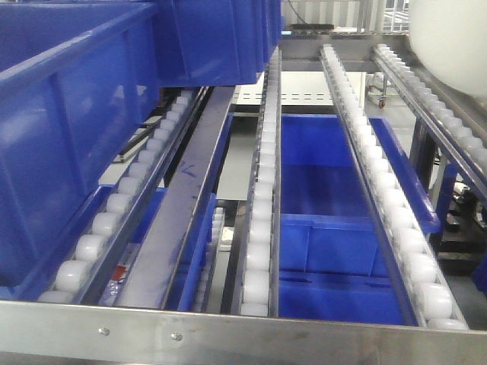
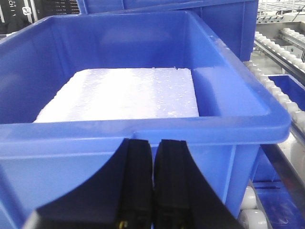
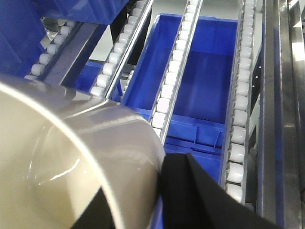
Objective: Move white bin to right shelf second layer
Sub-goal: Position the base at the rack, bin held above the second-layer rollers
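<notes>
The white bin (image 3: pixel 71 157) fills the lower left of the right wrist view, tilted, its hollow facing the camera. My right gripper (image 3: pixel 144 171) is shut on the bin's wall, one black finger inside and one finger (image 3: pixel 200 191) outside. In the front view the bin (image 1: pixel 449 34) hangs at the top right, above the rightmost roller lanes. The shelf level has sloping lanes of white rollers (image 1: pixel 262 190) and a riveted steel front rail (image 1: pixel 228 334); the lanes (image 3: pixel 174 71) also show below the bin. My left gripper (image 2: pixel 153 142) is shut and empty, close to a blue crate's near wall.
Large blue crates (image 1: pixel 68 122) stand on the left roller lanes. The crate (image 2: pixel 143 129) before my left gripper holds a white foam block (image 2: pixel 124 93). A blue crate (image 1: pixel 335 228) sits on the level below, seen between the lanes.
</notes>
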`<control>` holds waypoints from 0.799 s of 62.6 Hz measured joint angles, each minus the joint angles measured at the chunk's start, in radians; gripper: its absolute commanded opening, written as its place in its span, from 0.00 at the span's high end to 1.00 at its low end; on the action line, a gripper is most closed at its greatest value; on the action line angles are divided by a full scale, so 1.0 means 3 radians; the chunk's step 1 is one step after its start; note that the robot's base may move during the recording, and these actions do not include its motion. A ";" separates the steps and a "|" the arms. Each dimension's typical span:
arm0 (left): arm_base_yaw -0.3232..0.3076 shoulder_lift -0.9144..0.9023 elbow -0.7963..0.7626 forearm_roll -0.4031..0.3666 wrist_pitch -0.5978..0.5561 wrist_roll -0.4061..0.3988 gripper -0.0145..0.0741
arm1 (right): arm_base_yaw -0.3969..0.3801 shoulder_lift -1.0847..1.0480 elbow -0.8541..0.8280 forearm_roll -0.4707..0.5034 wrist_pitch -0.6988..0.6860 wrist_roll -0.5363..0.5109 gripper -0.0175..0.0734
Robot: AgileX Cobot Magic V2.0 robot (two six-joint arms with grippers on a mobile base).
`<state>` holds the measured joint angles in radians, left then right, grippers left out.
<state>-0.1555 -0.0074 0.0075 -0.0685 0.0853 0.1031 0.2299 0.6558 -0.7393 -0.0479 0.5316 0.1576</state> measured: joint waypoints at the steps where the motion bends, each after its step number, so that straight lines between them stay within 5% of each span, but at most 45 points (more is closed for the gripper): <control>1: 0.0000 0.0000 0.0000 0.0000 0.0000 0.0000 0.74 | 0.0000 0.0000 0.0000 0.0000 0.0000 0.0000 0.74; 50: 0.0000 0.0000 0.0000 0.0000 0.0000 0.0000 0.74 | 0.0000 0.0000 0.0000 0.0000 0.0000 0.0000 0.74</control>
<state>-0.1555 -0.0074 0.0075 -0.0685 0.0853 0.1031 0.2299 0.6558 -0.7393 -0.0479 0.5316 0.1576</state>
